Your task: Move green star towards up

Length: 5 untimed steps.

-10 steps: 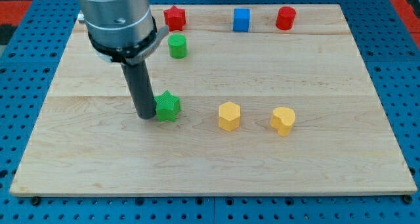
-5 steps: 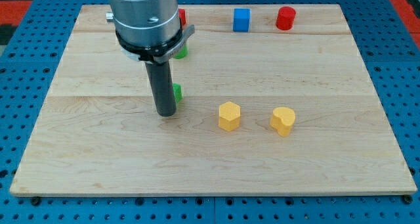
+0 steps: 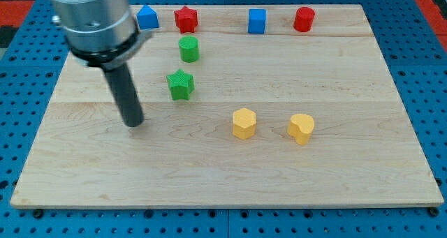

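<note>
- A pale wooden board (image 3: 230, 161) lies on a blue pegboard bench (image 3: 21, 112); I work over it from a distance, and the blocks sit mostly in its upper half
- My tip (image 3: 133, 123) rests on bare wood left of centre; there are no jaws on this rod, so nothing is clasped or let go, it only pushes; it stands apart from every block, to the lower left of the green star (image 3: 180, 84)
- The green star, the task's block, lies in the upper-left-centre of the frame, free of my tip; I judge a push upward needs me directly below it, which I am not yet
- Just above it, near but not touching, stands the green cylinder (image 3: 188, 49); further up, the red star (image 3: 185, 18); so headroom is short and a straight shove risks nudging both
- Along the top edge: a blue block (image 3: 147, 17) beside my arm, a blue cube (image 3: 257, 20), a red cylinder (image 3: 304, 19)
- Lower right, well clear: a yellow hexagon block (image 3: 244, 123), a yellow heart-like block (image 3: 301, 128); the bottom of the frame offers open wood for repositioning
</note>
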Available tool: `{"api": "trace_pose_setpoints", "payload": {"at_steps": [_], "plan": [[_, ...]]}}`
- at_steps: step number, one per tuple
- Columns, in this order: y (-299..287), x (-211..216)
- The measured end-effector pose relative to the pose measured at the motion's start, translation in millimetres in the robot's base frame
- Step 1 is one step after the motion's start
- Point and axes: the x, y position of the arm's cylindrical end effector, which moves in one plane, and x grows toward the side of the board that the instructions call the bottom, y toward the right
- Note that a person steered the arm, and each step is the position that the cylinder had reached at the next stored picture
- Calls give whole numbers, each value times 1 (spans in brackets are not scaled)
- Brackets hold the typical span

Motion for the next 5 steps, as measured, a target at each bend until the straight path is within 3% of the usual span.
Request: {"api": "trace_pose_setpoints", "payload": {"at_steps": [2,5], "plan": [[7,-60],[73,-82]]}}
